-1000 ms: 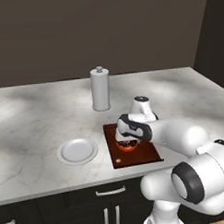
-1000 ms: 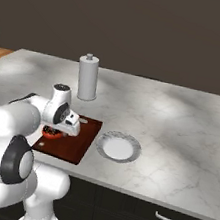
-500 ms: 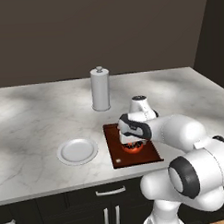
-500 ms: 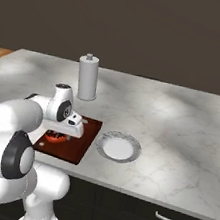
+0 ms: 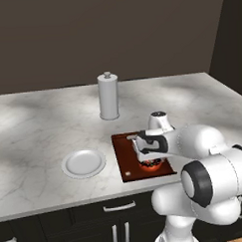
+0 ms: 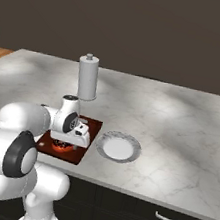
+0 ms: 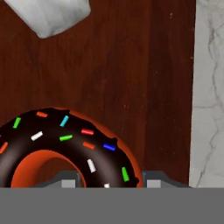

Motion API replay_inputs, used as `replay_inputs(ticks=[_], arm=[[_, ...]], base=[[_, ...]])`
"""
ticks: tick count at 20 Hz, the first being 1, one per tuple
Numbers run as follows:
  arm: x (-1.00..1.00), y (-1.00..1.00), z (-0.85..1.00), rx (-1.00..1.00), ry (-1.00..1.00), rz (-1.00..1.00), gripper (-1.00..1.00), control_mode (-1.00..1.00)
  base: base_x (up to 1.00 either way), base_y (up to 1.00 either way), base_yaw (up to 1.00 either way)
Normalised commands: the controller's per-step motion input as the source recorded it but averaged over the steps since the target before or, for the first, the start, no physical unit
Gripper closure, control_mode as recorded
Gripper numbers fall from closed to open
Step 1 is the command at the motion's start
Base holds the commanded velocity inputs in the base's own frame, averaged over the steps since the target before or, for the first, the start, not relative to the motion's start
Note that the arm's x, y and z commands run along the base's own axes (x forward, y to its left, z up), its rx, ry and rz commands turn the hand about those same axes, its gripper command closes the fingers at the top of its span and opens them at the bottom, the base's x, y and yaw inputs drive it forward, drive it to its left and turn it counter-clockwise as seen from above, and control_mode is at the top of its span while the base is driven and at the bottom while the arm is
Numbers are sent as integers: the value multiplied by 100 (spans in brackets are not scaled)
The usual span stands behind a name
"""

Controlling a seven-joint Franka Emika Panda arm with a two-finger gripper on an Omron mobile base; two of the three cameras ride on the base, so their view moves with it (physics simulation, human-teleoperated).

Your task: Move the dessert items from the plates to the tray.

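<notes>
The gripper (image 5: 150, 160) is clenched on the donut (image 7: 65, 148), low over the tray (image 5: 125, 157), at about 5 o'clock on the tray in the left base view. In the hand view a white cake piece (image 7: 50, 15) lies on the tray at 12 o'clock from the donut. A plate (image 5: 84, 163) sits at 9 o'clock from the tray. A canister (image 5: 108, 96) stands at 11 o'clock.

Donut (image 7: 65, 144) lies on the tray (image 5: 125, 157), tray sits on the bench (image 5: 38, 131), plate (image 5: 84, 163) just left of it, canister (image 5: 108, 96) stands behind
</notes>
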Motion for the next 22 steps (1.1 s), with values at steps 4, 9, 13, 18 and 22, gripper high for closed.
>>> replay_inputs(ticks=[4,9,13,18,22], arm=[[1,-3,-9,0,0,0,100,-100],[3,0,-1,0,0,0,100,-100],[0,0,-4,0,0,0,-100,-100],[0,0,0,0,0,0,-100,-100],[0,0,0,0,0,0,-100,-100]], base=[[0,0,0],[0,0,0],[0,0,0],[0,0,0],[0,0,0]])
